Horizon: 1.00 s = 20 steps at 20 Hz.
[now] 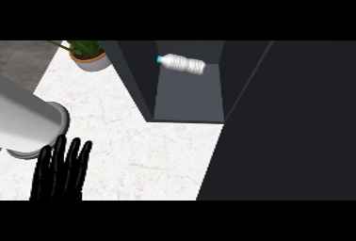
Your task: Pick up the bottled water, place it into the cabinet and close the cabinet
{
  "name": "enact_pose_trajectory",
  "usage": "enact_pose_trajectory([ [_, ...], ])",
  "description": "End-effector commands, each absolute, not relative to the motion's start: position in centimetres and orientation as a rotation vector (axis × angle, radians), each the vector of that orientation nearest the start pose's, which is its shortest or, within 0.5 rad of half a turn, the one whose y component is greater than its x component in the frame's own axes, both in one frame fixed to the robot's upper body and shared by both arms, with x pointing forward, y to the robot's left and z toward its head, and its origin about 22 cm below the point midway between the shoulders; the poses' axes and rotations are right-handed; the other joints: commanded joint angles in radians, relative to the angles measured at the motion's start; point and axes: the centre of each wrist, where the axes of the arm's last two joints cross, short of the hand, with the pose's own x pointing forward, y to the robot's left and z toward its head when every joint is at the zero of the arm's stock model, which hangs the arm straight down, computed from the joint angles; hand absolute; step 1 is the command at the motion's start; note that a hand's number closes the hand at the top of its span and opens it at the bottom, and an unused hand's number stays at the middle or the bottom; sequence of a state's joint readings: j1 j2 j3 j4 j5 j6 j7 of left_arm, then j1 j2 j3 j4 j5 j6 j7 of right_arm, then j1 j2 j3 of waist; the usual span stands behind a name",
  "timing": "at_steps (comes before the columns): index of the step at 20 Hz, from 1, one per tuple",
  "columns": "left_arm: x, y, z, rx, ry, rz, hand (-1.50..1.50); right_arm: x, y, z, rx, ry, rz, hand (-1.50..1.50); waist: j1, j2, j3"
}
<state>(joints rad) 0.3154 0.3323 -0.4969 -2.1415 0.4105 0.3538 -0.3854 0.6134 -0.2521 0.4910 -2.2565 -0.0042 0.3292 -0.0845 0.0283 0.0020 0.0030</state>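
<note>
Bottled water [183,64] lies on its side inside the cabinet [188,94], toward the back of the compartment, cap end pointing to the cabinet's left wall. No hand touches it. It appears to rest on the cabinet floor, though it could be just above it; cannot tell for certain.

Cabinet door [285,127]: the big dark panel on the cabinet's right side, swung open and running from the cabinet mouth down toward the near edge of the view. It hides everything to the cabinet's right.

Left hand [61,169]: well in front of the cabinet and off to its left, over the white marbled desk [139,155]. Fingers straight and spread, pointing up the view, holding nothing. Grey cylindrical object stands above it in the view. Looks at rest.

Right hand: not visible anywhere; state unknown.

Potted plant [89,55] sits on the desk just left of the cabinet's back corner.

Judgement: placing looks done; closing the door remains.

Risks from here:
- Bottle is round and on its side, so it may roll toward the cabinet mouth and block the door, especially if the cabinet is jolted by a hard swing.
- The right hand is out of sight, possibly behind the door, so contact with the door cannot be checked from this view.
- A left-hand sweep toward the cabinet could clip the plant.
</note>
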Motion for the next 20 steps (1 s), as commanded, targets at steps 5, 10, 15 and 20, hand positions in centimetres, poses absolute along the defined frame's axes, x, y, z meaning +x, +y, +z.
enact_pose_trajectory([
  [5, 9.8, 23.8, 9.5, -0.301, -1.989, 0.234, -1.5, 7.6, -16.0, 10.3, 0.652, -1.713, 0.614, 1.5, 0.001, -0.011, -0.006],
  [10, 8.3, 25.4, 9.5, -0.3, -1.983, 0.223, -1.5, 8.5, -15.0, 10.8, 0.662, -1.698, 0.649, 1.5, 0.018, -0.007, -0.007],
  [15, 7.8, 26.7, 10.1, -0.321, -1.989, 0.21, -1.5, 9.6, -13.9, 10.5, 0.691, -1.66, 0.621, 1.5, 0.046, -0.004, -0.007],
  [20, 7.0, 27.3, 9.7, -0.334, -1.985, 0.213, -1.5, 11.2, -13.6, 11.2, 0.711, -1.655, 0.545, 1.5, 0.049, 0.0, -0.006],
])
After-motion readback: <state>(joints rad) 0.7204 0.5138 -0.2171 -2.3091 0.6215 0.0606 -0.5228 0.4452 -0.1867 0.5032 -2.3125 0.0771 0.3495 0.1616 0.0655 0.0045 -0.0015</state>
